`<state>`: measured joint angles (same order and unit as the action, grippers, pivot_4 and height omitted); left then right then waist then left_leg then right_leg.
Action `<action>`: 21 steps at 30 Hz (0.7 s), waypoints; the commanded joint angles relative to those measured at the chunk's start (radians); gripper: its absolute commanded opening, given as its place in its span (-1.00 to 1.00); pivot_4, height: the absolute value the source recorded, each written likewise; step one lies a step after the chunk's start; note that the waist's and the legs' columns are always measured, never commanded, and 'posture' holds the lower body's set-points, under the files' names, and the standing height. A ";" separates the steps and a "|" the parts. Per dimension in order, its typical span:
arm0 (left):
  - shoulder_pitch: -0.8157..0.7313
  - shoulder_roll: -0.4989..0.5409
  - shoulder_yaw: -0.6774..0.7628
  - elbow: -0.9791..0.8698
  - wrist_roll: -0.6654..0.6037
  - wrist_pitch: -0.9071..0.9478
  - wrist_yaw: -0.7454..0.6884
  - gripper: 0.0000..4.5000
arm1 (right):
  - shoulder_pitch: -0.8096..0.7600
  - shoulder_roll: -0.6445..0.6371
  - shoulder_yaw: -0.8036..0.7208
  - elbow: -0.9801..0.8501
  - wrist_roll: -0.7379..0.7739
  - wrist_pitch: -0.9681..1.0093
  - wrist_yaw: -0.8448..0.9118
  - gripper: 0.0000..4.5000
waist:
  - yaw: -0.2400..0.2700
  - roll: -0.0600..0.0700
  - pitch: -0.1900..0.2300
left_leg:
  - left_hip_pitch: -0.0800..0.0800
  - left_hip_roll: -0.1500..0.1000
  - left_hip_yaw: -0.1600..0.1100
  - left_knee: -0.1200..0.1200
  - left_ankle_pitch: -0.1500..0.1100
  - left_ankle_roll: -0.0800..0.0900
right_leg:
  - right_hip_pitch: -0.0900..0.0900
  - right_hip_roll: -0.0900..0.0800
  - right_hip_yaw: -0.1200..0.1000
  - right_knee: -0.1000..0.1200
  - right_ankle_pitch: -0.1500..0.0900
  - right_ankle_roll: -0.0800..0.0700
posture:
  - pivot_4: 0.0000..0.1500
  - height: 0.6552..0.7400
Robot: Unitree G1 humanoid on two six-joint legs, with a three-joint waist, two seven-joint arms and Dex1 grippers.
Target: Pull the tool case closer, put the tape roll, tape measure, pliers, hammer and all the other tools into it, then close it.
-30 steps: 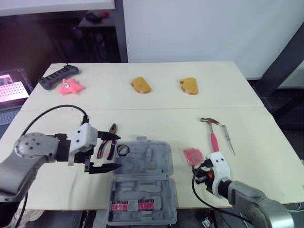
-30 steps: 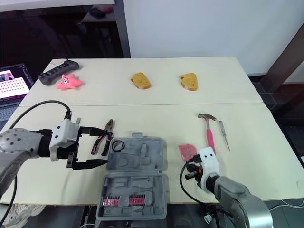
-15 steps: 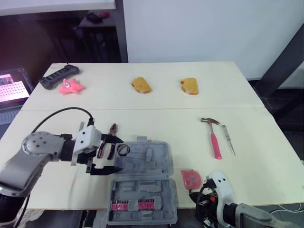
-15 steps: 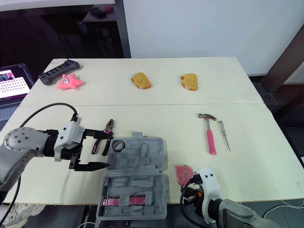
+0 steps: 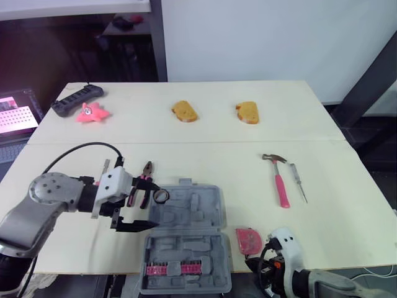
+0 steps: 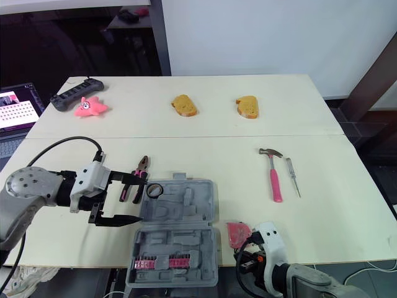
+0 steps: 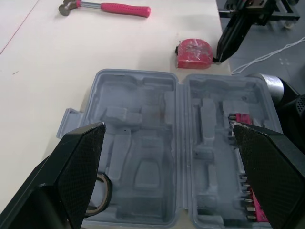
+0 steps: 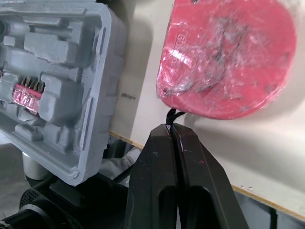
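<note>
Just past the right jaws lies the tape measure — its cord pinched between them; left jaws gape wide

The bench is carrying one grey tool case, one tape roll, one red tape measure, one pair of pliers, one hammer and one screwdriver. Two brown bread-like pieces are lying at its far side, along with one pink star-shaped toy and one black power strip. One row of pink bits is sitting in the case.
</note>
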<state>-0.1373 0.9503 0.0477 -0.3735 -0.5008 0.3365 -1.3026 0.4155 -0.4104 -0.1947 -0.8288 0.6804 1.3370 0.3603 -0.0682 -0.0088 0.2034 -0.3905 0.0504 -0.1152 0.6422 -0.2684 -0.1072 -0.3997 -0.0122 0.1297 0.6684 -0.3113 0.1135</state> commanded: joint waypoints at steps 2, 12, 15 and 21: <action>-0.003 0.007 0.006 -0.013 -0.001 -0.015 -0.009 1.00 | -0.016 -0.032 -0.071 -0.018 0.086 0.044 0.044 -0.99 | 0.000 0.000 0.000 | 0.000 0.000 0.000 0.000 0.000 0.000 | 0.000 0.000 0.000 0.000 0.000 0.000 | 1.00 1.00; -0.001 -0.012 0.018 -0.019 -0.004 -0.021 0.013 1.00 | -0.029 -0.463 -0.285 0.061 0.219 -0.003 0.383 0.93 | 0.002 -0.001 0.000 | 0.000 0.000 0.001 0.000 0.000 0.000 | 0.002 0.000 0.001 -0.002 0.000 0.000 | 1.00 1.00; 0.018 -0.008 0.029 -0.023 -0.005 -0.030 0.009 1.00 | -0.030 -0.573 -0.265 0.067 0.144 -0.135 0.464 0.97 | 0.001 -0.001 0.000 | 0.000 0.000 0.001 0.001 0.000 0.000 | 0.002 0.000 0.001 -0.002 0.001 0.002 | 1.00 1.00; 0.122 0.005 0.074 -0.057 0.010 -0.071 0.012 1.00 | -0.095 -0.693 -0.030 0.120 -0.221 -0.688 0.569 0.97 | 0.000 -0.002 0.001 | 0.000 0.000 0.001 0.001 0.000 0.000 | 0.001 0.000 0.001 -0.003 0.001 0.002 | 1.00 1.00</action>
<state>-0.0380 0.9435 0.0747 -0.3974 -0.4959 0.2960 -1.2951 0.3325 -1.1108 -0.3019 -0.7318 0.5854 0.8600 0.8981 -0.0678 -0.0105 0.2039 -0.3905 0.0504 -0.1140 0.6431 -0.2687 -0.1068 -0.3983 -0.0124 0.1303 0.6658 -0.3105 0.1152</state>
